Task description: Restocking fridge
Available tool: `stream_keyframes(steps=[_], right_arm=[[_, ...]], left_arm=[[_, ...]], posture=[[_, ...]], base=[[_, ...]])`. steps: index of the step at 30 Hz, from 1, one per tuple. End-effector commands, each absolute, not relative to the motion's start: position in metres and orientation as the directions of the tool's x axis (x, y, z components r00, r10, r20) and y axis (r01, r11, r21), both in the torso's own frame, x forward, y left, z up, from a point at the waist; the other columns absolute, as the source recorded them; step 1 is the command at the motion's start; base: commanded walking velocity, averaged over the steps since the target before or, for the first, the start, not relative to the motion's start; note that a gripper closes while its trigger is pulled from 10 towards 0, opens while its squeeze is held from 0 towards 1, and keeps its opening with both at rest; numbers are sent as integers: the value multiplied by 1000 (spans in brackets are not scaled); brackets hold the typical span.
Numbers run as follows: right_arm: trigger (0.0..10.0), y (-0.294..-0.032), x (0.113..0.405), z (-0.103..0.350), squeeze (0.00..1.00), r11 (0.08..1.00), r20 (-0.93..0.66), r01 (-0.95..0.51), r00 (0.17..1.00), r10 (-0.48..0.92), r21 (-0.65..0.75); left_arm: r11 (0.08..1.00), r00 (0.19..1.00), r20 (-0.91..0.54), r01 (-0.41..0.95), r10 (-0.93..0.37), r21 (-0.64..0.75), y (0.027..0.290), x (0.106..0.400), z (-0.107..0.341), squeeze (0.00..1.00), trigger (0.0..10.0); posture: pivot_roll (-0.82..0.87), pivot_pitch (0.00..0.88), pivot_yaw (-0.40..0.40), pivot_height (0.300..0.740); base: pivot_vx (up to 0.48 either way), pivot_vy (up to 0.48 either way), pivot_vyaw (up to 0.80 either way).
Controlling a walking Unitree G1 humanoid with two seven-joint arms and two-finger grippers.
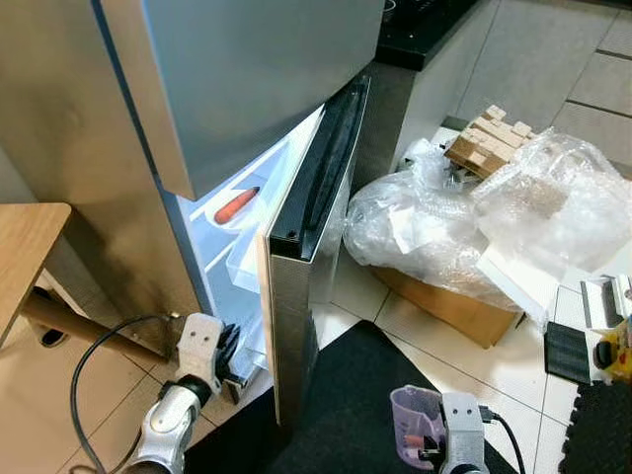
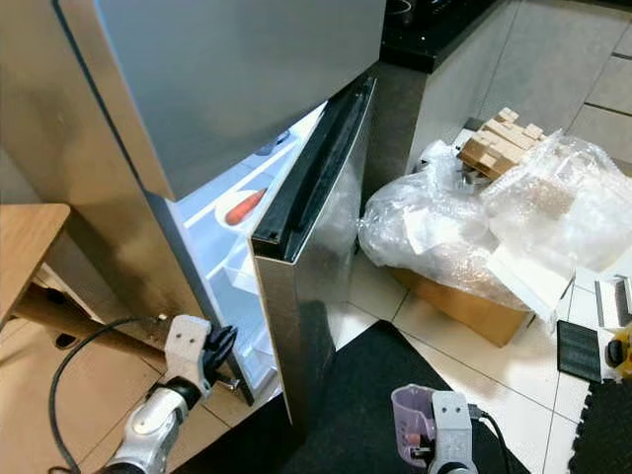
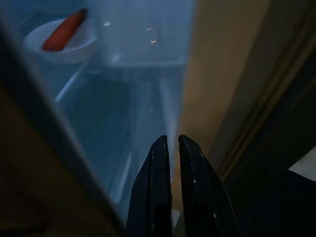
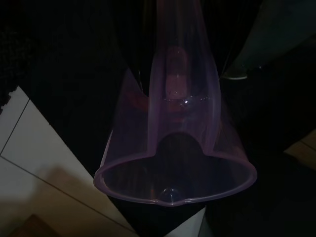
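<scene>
Fridge door (image 1: 296, 326) stands only partly open in front of you, and this narrow gap is the main thing to manage before you restock.

Nearest to you, on the right, your right gripper (image 1: 427, 446) is low over the black mat (image 1: 346, 405). It is grasping a clear purple cup (image 1: 415, 425); in the right wrist view the cup (image 4: 175, 163) hangs from the fingers with its open mouth toward the camera. Inside it something reddish is visible, but I cannot tell what it is. Keep this arm quiet and the cup level while the other arm works.

A little further, on the left, your left gripper (image 1: 229, 348) reaches into the gap at the bottom of the fridge, just beside the inner edge of the door. In the left wrist view its two black fingers (image 3: 153, 187) are pressed together and hold nothing. The silver forearm comes up from the near left, with a black cable (image 1: 89, 385) looping beside it.

I judge the step in hand is to open the door wider. Push the door's inner edge toward the right with the side of the closed fingers, slowly, and do not let the wrist hit the shelves.

Further inside, on a lit shelf, a carrot (image 1: 236, 204) lies in a white bowl (image 3: 61, 47). Far right, a box covered with plastic wrap (image 1: 474, 227) stands on the tile floor (image 1: 513, 365).
</scene>
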State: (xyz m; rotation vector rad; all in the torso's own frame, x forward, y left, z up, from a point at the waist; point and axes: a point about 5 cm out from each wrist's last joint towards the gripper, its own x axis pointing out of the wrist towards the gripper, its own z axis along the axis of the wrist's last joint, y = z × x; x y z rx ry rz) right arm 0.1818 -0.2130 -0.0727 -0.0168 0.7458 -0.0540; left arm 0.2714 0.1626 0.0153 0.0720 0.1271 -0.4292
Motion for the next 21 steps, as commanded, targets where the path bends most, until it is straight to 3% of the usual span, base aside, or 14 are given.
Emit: stream_keyframes(steps=[1, 6, 8, 18, 21], right_arm=[[10000, -214, 178, -74, 0, 998, -678, 62, 732, -66, -30], [10000, -216, 170, -77, 0, 997, -685, 68, 725, -71, -31], [10000, -219, 164, -78, 0, 997, -688, 72, 721, -74, -33], [10000, -228, 153, -80, 0, 996, -696, 83, 713, -87, -40], [10000, -231, 148, -81, 0, 994, -703, 95, 704, -100, -46]], left_arm=[[882, 875, -149, 469, -460, 36, 153, 273, 15, 0, 10000], [808, 803, -104, 589, -586, -8, 125, 282, 26, 0, 10000], [725, 721, -77, 687, -688, -46, 102, 283, 31, 0, 10000], [570, 568, -41, 818, -822, -75, 60, 282, 40, 0, 10000], [467, 472, 32, 879, -881, -101, 27, 278, 53, 0, 10000]], posture=[[-132, 105, 16, 740], [-140, 104, 20, 740], [-146, 104, 24, 740], [-160, 105, 26, 740], [-162, 105, 22, 740]], base=[[0, 0, 0], [0, 0, 0], [0, 0, 0], [0, 0, 0], [0, 0, 0]])
